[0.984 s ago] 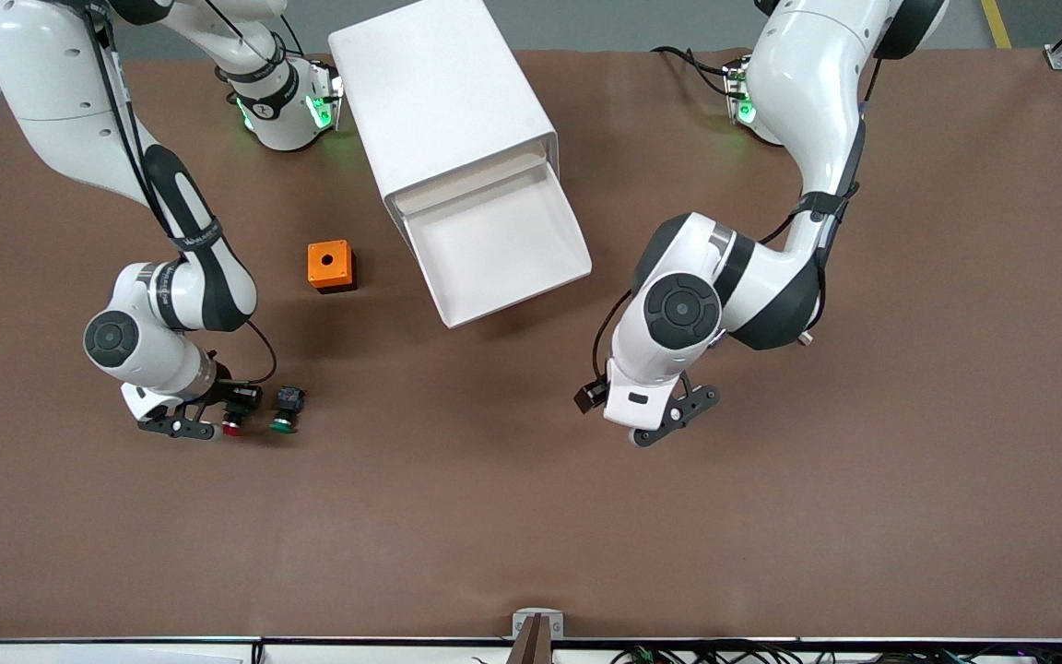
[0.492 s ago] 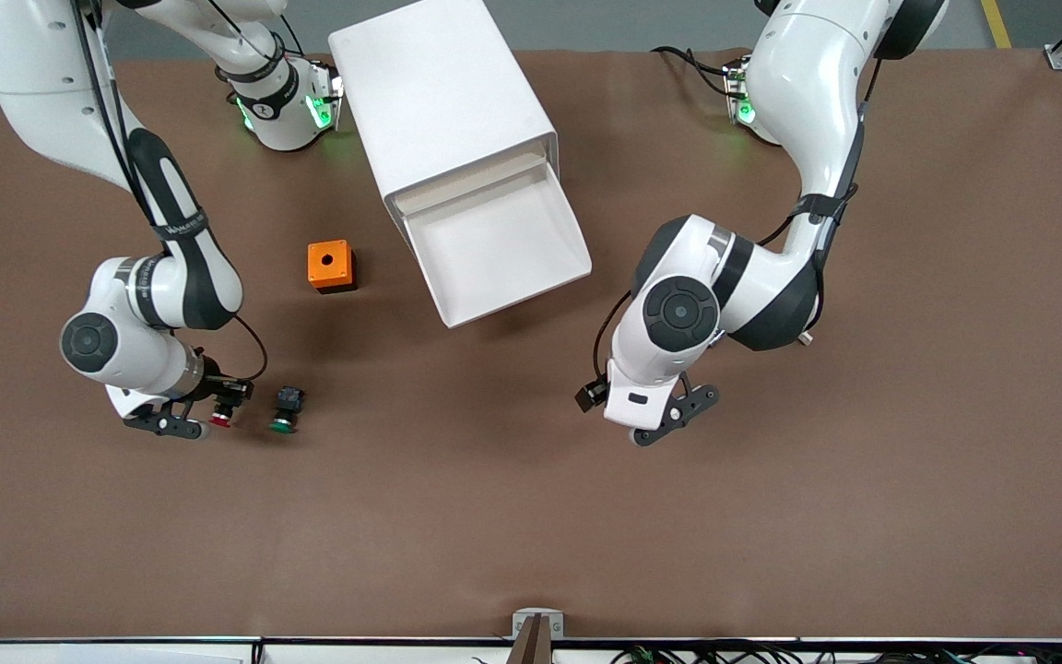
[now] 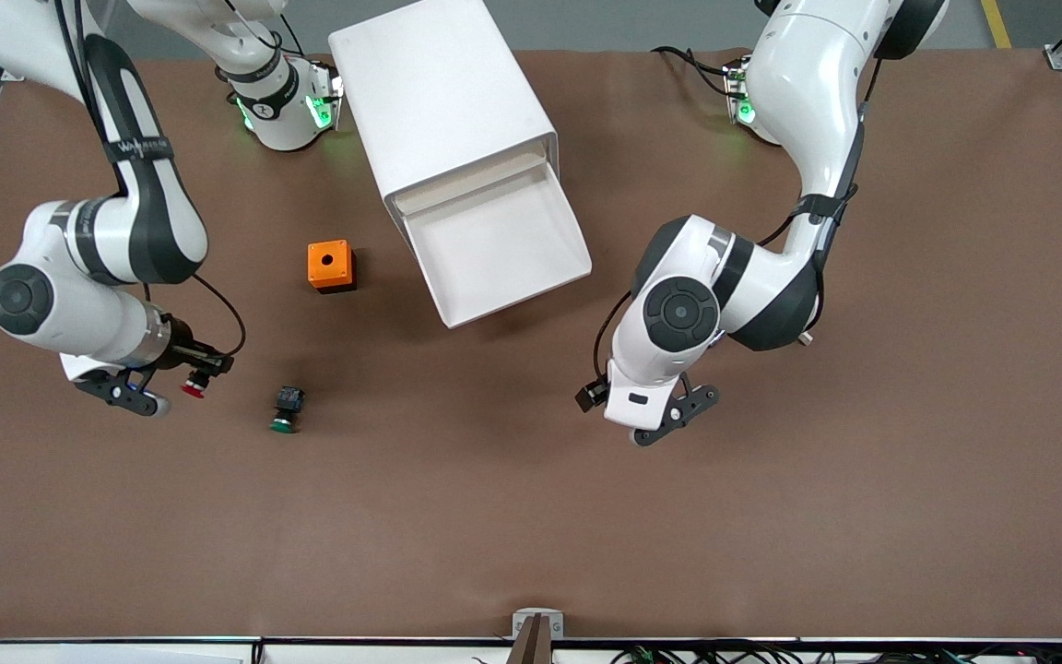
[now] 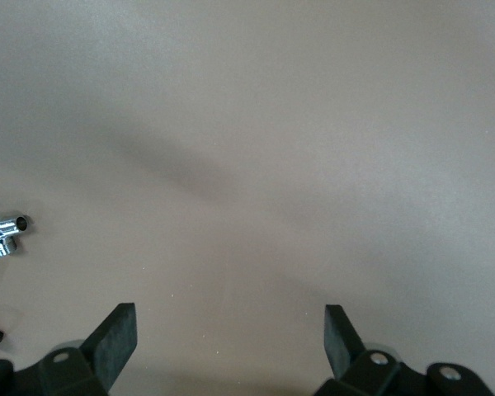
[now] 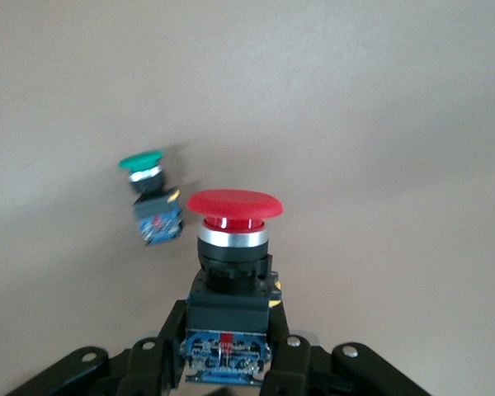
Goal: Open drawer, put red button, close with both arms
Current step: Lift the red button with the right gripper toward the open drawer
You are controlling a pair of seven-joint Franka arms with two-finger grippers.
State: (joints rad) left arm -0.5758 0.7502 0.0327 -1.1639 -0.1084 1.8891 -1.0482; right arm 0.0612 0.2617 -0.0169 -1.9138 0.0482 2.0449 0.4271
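Over the table (image 3: 771, 516) toward the right arm's end, the right pincer (image 3: 160, 392) is clenched on the red button (image 3: 191, 389), lifted clear; green button (image 3: 285, 410) lies on the table nearby. Drawer (image 3: 503, 249) of the cabinet (image 3: 439, 101) is already pulled out, empty. Left pincer (image 3: 669, 420) waits released over bare table, w/ nothing held. Left to do: carry button to drawer, drop in, shut w/ both arms.

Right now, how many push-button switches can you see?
2. The red-capped push-button switch is held in the right claw above the brown table; the green-capped push-button switch lies on the table beside it.
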